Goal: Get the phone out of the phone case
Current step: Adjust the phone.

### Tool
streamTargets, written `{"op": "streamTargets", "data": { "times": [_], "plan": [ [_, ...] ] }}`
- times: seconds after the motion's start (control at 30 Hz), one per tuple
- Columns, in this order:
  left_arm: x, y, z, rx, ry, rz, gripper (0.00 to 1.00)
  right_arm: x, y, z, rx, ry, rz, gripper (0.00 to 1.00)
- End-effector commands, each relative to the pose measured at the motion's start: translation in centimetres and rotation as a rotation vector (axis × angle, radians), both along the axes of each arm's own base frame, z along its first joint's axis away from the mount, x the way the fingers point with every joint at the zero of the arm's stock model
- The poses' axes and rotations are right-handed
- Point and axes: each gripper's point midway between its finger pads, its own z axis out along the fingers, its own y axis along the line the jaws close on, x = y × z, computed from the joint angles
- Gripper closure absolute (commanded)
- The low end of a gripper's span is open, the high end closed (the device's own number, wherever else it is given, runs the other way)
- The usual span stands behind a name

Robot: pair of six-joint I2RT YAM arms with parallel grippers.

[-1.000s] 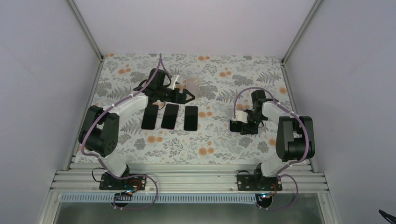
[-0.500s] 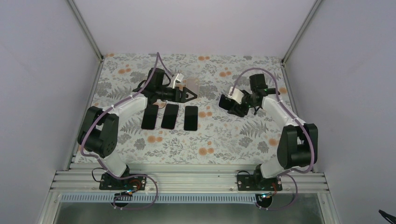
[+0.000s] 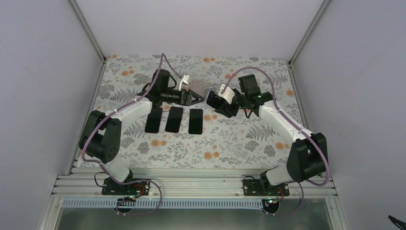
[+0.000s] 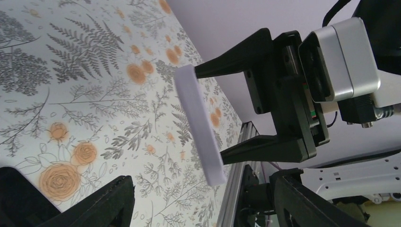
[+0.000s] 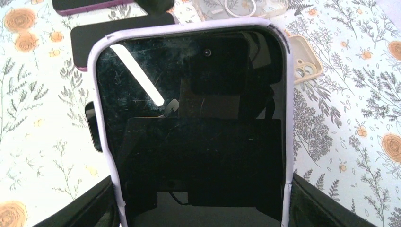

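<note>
I have little room at the far middle of the table (image 3: pixel 230 148): my left gripper (image 3: pixel 195 97) and right gripper (image 3: pixel 214 101) face each other closely, the cased phone (image 5: pixel 194 123) filling the gap between. Three dark phones (image 3: pixel 174 119) lie in a row just nearer, barring a low path; clear cases (image 5: pixel 250 7) lie beyond. Right of that row and along the near edge, the surface gives passage.

The phone (image 5: pixel 189 118) shows glossy black glass, finely scratched and smudged; its lilac case (image 4: pixel 199 125) is smooth, matt, soft-looking plastic. The table cover (image 5: pixel 340 118) under me is matt and flower-printed.
</note>
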Motion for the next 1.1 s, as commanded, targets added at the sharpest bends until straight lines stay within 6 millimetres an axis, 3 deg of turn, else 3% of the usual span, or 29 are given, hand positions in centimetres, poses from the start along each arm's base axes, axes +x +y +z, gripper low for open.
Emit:
{"op": "streamTargets", "data": {
  "times": [0.0,0.43,0.67,0.83,0.97,1.07],
  "plan": [
    [-1.1,-0.5,2.0,-0.041,-0.068,-0.042,0.28,1.4,1.8,4.3,0.091,-0.101,-0.051,0.49],
    [-0.8,-0.8,1.4,-0.023,-0.062,-0.028,0.45,0.9,4.1,6.5,0.119,-0.156,-0.079,0.49],
    [-0.7,-0.7,1.5,-0.020,-0.070,-0.024,0.55,0.1,5.2,6.3,0.125,-0.143,-0.064,0.49],
    [-0.8,-0.7,1.8,-0.022,-0.085,-0.028,0.74,-0.1,5.4,6.3,0.120,-0.147,-0.067,0.49],
    [-1.0,-0.6,2.1,-0.021,-0.104,-0.032,0.88,-0.5,5.5,6.5,0.127,-0.132,-0.059,0.40],
    [-1.1,-0.6,2.9,-0.021,-0.133,-0.046,0.96,-1.5,5.6,6.2,0.128,-0.085,-0.032,0.22]
  ]
}}
